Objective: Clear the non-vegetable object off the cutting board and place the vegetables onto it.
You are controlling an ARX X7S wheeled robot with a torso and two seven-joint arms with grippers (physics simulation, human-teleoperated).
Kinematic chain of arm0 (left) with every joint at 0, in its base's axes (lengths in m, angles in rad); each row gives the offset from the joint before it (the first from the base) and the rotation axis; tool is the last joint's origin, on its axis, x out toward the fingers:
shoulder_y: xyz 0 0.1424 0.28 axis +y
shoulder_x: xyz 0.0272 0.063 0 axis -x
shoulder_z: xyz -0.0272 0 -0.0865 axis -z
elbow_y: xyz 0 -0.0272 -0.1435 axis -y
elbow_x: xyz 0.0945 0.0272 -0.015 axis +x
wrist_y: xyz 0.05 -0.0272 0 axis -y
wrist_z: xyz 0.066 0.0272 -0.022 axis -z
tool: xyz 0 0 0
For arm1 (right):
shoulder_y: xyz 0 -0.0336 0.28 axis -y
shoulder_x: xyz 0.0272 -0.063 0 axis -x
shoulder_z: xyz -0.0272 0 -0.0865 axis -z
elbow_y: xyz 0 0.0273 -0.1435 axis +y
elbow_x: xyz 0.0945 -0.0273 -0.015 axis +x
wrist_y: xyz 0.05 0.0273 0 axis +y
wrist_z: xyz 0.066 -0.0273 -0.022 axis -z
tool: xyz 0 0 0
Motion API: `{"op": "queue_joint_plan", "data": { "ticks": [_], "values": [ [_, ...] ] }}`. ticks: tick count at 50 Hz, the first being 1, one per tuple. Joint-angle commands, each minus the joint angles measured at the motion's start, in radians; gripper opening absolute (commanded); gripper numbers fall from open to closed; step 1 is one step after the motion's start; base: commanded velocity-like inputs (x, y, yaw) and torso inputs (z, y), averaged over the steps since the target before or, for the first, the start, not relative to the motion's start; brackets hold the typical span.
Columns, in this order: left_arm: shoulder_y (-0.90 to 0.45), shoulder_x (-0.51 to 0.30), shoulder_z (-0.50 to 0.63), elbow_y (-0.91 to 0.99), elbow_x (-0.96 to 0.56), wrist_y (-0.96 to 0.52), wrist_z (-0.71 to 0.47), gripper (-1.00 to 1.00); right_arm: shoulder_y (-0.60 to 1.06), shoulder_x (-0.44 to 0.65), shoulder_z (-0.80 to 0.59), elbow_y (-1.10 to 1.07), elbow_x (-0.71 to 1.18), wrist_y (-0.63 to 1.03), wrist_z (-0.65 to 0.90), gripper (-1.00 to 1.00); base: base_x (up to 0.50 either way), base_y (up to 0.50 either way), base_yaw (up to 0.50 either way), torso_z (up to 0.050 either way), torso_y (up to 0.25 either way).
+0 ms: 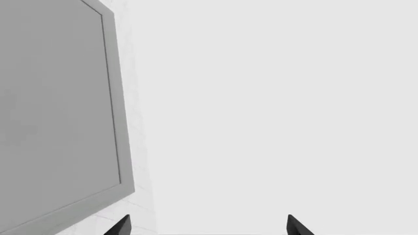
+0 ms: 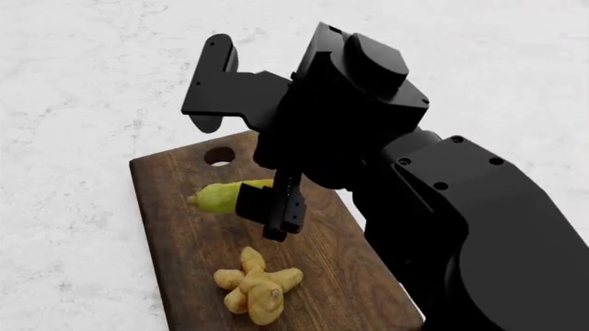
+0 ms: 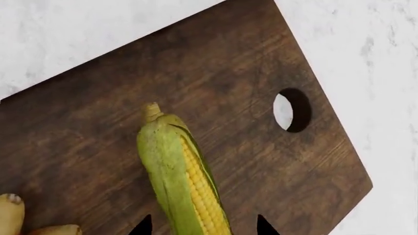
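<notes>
The dark brown cutting board (image 2: 175, 227) lies on the white counter, its round hole (image 2: 219, 156) at the far end. The corn (image 2: 216, 196) in green husk lies on the board near the hole. The ginger root (image 2: 256, 284) lies on the board nearer me. My right gripper (image 2: 274, 217) hangs over the corn's right end. In the right wrist view its open jaws (image 3: 201, 226) straddle the corn (image 3: 176, 166) with gaps on both sides, above the board (image 3: 98, 98). My left gripper (image 1: 207, 226) is open and empty. The red fruit is out of view.
White marble counter (image 2: 74, 83) surrounds the board. My bulky black right arm (image 2: 460, 227) hides the board's far right corner and the counter behind it. The left wrist view shows a grey framed panel (image 1: 52, 107) against a blank white background.
</notes>
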Motion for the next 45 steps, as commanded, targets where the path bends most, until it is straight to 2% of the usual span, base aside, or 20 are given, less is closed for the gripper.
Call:
{"op": "queue_joint_plan", "data": {
  "ticks": [1, 26, 33, 38, 45],
  "values": [
    [-0.003, 0.01, -0.03, 0.0, -0.008, -0.011, 0.04, 1.0, -0.023, -0.02, 0.019, -0.002, -0.024, -0.035, 0.001, 1.0, 0.0, 0.0, 0.0, 0.0, 0.0],
    [-0.052, 0.013, -0.05, 0.029, -0.037, -0.061, 0.027, 1.0, 0.131, -0.01, 0.038, -0.002, -0.042, 0.024, -0.01, 1.0, 0.0, 0.0, 0.0, 0.0, 0.0],
    [-0.038, 0.005, -0.062, 0.053, -0.059, -0.078, 0.035, 1.0, 0.171, 0.191, 0.167, -0.478, 0.063, 0.297, 0.249, 1.0, 0.0, 0.0, 0.0, 0.0, 0.0],
    [-0.039, 0.004, -0.072, 0.062, -0.07, -0.085, 0.037, 1.0, 0.187, 0.275, 0.283, -0.684, 0.139, 0.483, 0.426, 1.0, 0.0, 0.0, 0.0, 0.0, 0.0],
    [-0.033, 0.002, -0.065, 0.065, -0.068, -0.078, 0.035, 1.0, 0.139, 0.371, 0.469, -0.955, 0.263, 0.641, 0.643, 1.0, 0.0, 0.0, 0.0, 0.0, 0.0]
  ]
}}
